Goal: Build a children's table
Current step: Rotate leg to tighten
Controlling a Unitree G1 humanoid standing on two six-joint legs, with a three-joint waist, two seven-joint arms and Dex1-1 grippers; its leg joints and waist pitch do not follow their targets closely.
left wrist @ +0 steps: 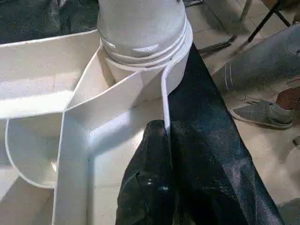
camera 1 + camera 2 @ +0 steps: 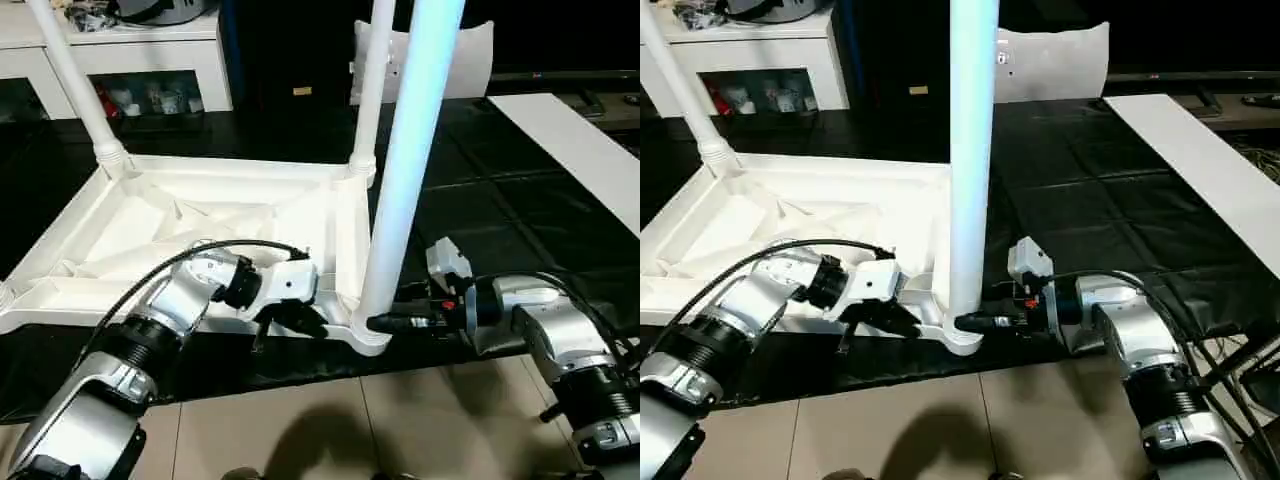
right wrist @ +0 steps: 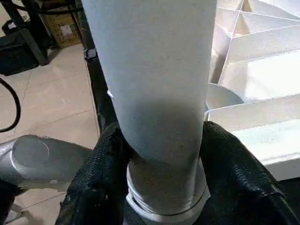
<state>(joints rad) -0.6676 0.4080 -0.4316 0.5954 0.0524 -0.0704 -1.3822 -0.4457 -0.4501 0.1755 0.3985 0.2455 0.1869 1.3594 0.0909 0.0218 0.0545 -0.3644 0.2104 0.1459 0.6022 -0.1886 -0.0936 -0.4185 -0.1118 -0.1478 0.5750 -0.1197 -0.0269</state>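
Note:
The white tabletop [image 2: 200, 215] lies upside down on a black sheet, ribbed side up. Two white legs [image 2: 90, 90] [image 2: 370, 90] stand in its far corner sockets. A third leg [image 2: 400, 180] stands upright in the near right socket. My right gripper [image 2: 385, 322] reaches in from the right, and its black fingers [image 3: 98, 183] press on both sides of that leg's base [image 3: 154, 93]. My left gripper [image 2: 300, 320] sits at the near rim, just left of this corner. Its fingers [image 1: 150, 187] are shut on the thin rim wall [image 1: 166, 103], close to the leg's collar [image 1: 140, 33].
A white cabinet [image 2: 150, 50] stands at the back left. A long white board [image 2: 570, 140] lies on the black sheet [image 2: 500, 200] at the right. Tiled floor [image 2: 300, 420] runs along the near edge. A person's leg [image 1: 262, 70] and shoe [image 1: 260, 115] show beside the table.

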